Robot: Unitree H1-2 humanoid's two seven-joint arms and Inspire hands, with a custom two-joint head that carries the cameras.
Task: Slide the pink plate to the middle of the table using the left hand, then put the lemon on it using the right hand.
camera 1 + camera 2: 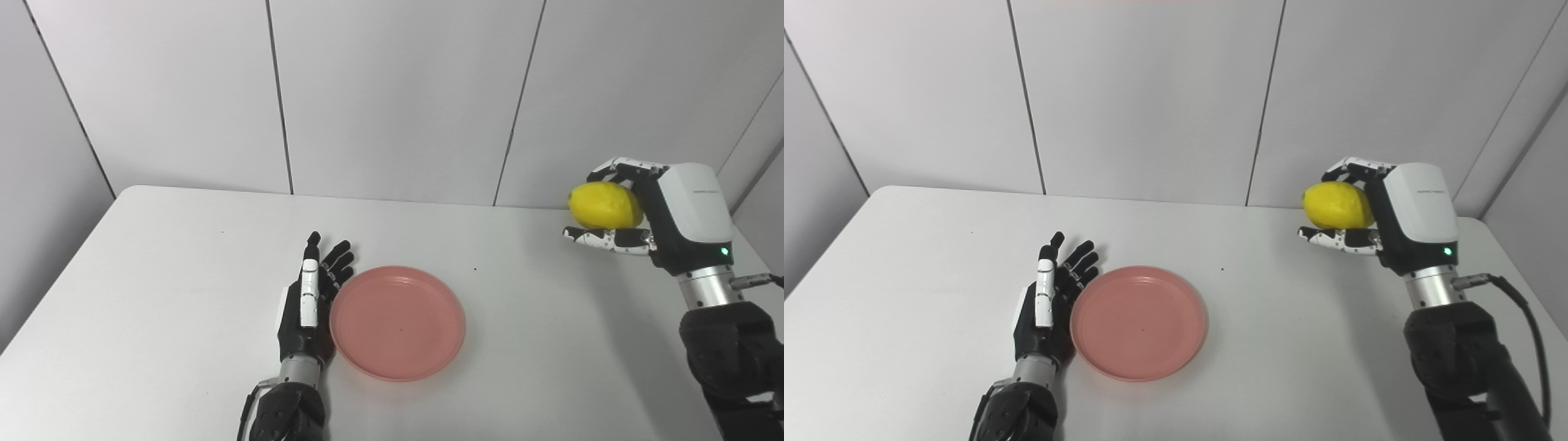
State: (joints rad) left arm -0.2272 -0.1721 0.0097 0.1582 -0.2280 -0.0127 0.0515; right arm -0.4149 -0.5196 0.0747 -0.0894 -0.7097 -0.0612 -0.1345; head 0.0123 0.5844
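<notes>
The pink plate (397,321) lies flat near the middle of the white table (153,275), with nothing on it. My left hand (309,300) rests open on the table with its fingers straight, its side against the plate's left rim. A yellow lemon (605,205) is held above the table at the right, well clear of the plate. My right hand (649,214) is shut on the lemon, fingers over its top and thumb under it.
Grey wall panels stand behind the table's far edge. Bare tabletop (1286,318) lies between the plate and my right arm (1458,355), and also left of my left hand.
</notes>
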